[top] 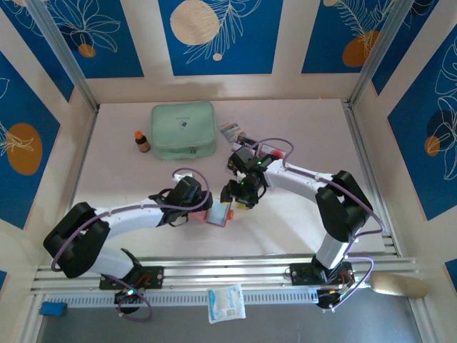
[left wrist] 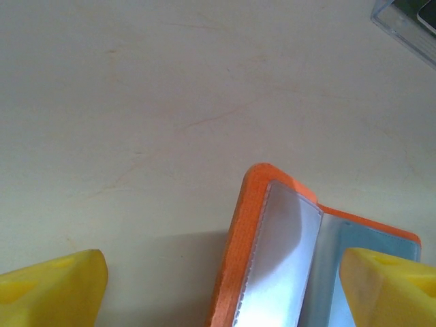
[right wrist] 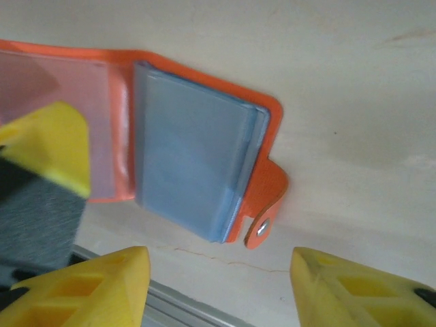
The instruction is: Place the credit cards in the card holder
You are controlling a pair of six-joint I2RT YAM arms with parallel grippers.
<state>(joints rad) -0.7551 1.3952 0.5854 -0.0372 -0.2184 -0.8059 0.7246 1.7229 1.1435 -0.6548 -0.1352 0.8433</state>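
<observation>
Two soft covers and greyish clear sleeves (right wrist: 187, 163) make up the small orange-red folding card holder (top: 219, 214), lying open on the desk (top: 121, 171), nearer the arm bases than the mint-green zip pouch (top: 183, 130). Light, floppy and slick, it will likely slide or spring shut; pin one cover, lift a sleeve edge. Left fingers (left wrist: 51, 289) stand wide open astride its edge; right fingers (right wrist: 88, 289) hang apart, empty, by its snap tab (right wrist: 267, 204)

A lab robot cell is being shown: the pale table (top: 114, 171) is being enclosed by blue leaf-patterned panels (top: 246, 39) at the top and sides, and the left arm (top: 132, 213) and right arm (top: 303, 179) are being held on aluminium rails (top: 235, 268) at the bottom.
</observation>
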